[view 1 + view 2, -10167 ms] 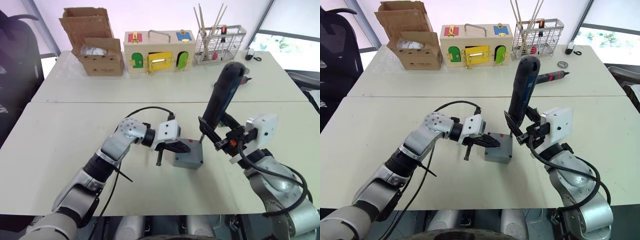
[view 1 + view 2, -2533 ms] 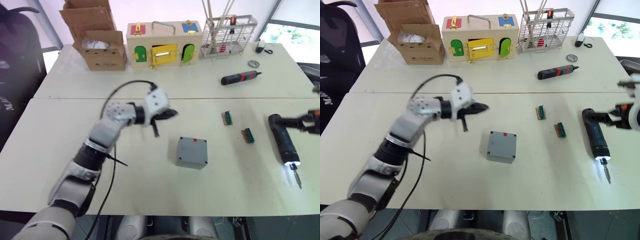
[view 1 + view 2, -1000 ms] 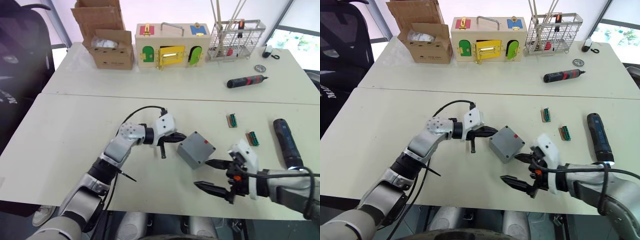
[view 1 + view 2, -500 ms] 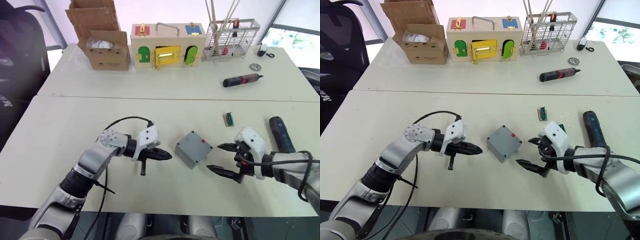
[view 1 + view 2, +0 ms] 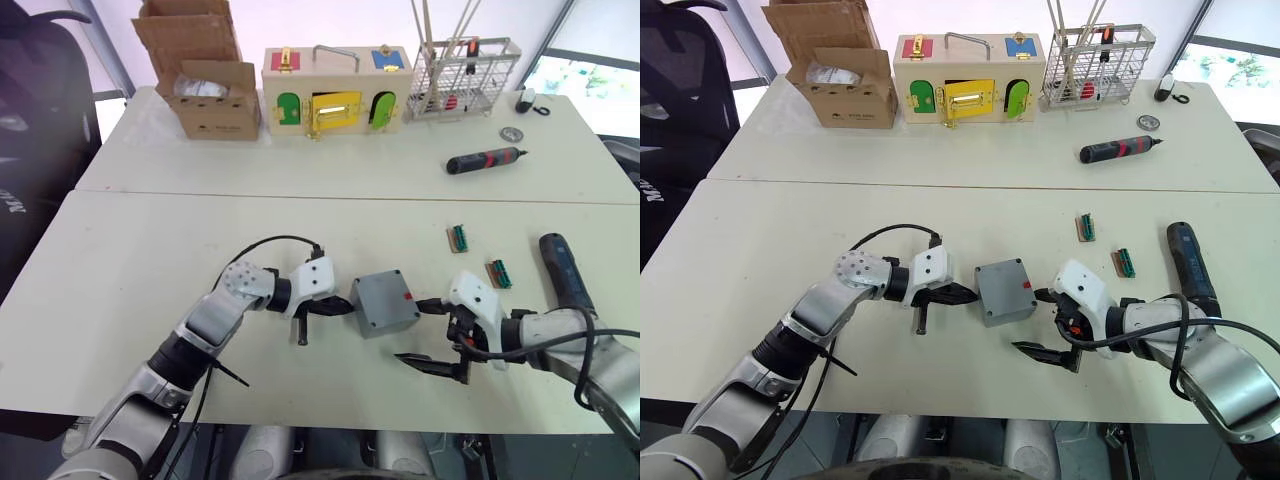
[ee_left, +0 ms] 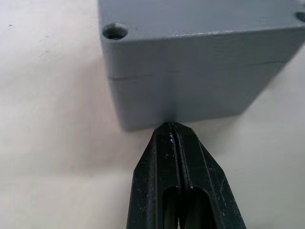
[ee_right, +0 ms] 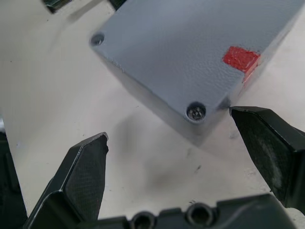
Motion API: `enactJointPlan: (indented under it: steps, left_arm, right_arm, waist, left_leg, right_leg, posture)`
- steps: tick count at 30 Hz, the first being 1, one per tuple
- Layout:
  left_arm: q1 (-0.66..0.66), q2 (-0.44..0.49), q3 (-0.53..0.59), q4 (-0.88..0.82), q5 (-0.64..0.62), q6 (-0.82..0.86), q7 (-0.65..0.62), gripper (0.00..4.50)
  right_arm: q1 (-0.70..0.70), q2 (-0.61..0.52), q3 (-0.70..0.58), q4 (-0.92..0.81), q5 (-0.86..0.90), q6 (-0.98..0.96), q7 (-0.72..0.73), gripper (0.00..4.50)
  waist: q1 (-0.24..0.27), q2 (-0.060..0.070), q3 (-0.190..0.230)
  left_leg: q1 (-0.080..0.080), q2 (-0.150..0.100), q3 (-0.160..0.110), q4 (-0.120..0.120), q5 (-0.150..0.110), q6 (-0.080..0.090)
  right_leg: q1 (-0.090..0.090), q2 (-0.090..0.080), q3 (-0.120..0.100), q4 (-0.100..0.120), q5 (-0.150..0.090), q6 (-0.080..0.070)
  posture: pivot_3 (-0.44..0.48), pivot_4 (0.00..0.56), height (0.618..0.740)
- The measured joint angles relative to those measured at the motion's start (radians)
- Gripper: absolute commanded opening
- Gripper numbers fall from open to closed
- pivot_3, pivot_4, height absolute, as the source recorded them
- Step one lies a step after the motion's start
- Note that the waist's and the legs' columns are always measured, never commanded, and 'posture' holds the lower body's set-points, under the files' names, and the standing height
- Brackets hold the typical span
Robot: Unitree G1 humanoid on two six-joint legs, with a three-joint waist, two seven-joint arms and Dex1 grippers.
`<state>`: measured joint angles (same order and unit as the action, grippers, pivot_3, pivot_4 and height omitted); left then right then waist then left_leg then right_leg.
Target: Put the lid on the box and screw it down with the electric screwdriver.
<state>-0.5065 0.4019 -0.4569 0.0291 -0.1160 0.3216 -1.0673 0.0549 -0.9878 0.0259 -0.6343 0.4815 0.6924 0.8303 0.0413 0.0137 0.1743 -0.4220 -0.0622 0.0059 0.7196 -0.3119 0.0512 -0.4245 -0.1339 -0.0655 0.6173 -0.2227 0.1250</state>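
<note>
- The left gripper (image 6: 176, 131), fingers pressed together, has moved back in since half a second ago and now touches the small square grey plastic box (image 5: 386, 300), lid (image 7: 181, 52) on.
- The right gripper (image 5: 1045, 322) stays wide beside its opposite corner, so both look to be squaring it.
- Beyond it the long black cylindrical electric screwdriver (image 5: 565, 273) lies pointing towards the robot.

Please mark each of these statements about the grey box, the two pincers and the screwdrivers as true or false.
1. The left pincer is shut, its tip at the side of the grey box. True.
2. The right pincer holds the black screwdriver. False: it is open and empty beside the box; that screwdriver lies on the table.
3. The lid sits on the box. True.
4. The red mark is on the box's underside. False: it is on top, near one edge.
5. The black-and-red screwdriver stands in the wire rack. False: it lies on the table.
</note>
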Motion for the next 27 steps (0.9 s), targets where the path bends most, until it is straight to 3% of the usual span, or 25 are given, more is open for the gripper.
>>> enactJointPlan:
  steps: [13, 17, 21, 24, 27]
  left_arm:
    - [-0.003, 0.01, 0.0, 0.014, 0.017, -0.035, -0.036, 0.0]
    - [-0.007, 0.103, 0.007, -0.016, 0.017, -0.047, -0.089, 0.0]
    - [-0.019, 0.178, 0.099, -0.009, -0.01, -0.006, -0.102, 0.0]
    - [-0.06, 0.086, 0.225, -0.004, -0.112, 0.083, -0.032, 0.0]
    - [-0.116, -0.037, 0.301, -0.006, -0.189, 0.151, 0.071, 0.0]
  right_arm:
    - [0.064, 0.012, -0.033, -0.035, -0.005, 0.03, -0.031, 4.49]
    - [0.112, 0.004, -0.182, -0.052, 0.023, 0.09, -0.042, 4.49]
    - [0.106, 0.04, -0.41, -0.009, 0.094, 0.153, -0.061, 4.49]
    - [-0.008, 0.138, -0.5, 0.094, 0.13, 0.147, -0.122, 4.49]
    - [-0.118, 0.25, -0.477, 0.165, 0.108, 0.093, -0.216, 4.49]
  waist:
    - [0.0, 0.0, 0.0]
    - [-0.002, 0.0, 0.0]
    - [-0.002, 0.0, 0.0]
    - [0.008, 0.0, 0.0]
    - [0.004, -0.001, 0.0]
  left_leg:
    - [0.0, 0.0, 0.0, 0.0, 0.0, 0.0]
    - [0.0, 0.0, 0.0, 0.0, 0.0, 0.0]
    - [0.001, 0.001, 0.0, 0.0, 0.0, -0.001]
    - [0.0, 0.0, -0.001, 0.001, 0.0, -0.001]
    - [0.0, -0.001, -0.001, 0.001, 0.0, -0.001]
  right_leg:
    - [0.0, 0.0, 0.0, 0.0, 0.0, 0.0]
    - [0.0, 0.0, 0.0, 0.001, 0.0, 0.0]
    - [0.0, 0.0, 0.0, 0.001, 0.0, 0.0]
    - [0.001, 0.0, 0.0, 0.001, 0.0, 0.0]
    - [0.001, 0.001, 0.0, 0.002, 0.0, 0.0]
  posture:
    - [0.0, 0.15, 0.694]
    - [0.0, 0.15, 0.694]
    - [0.0, 0.15, 0.694]
    - [0.0, 0.15, 0.694]
    - [0.0, 0.15, 0.694]
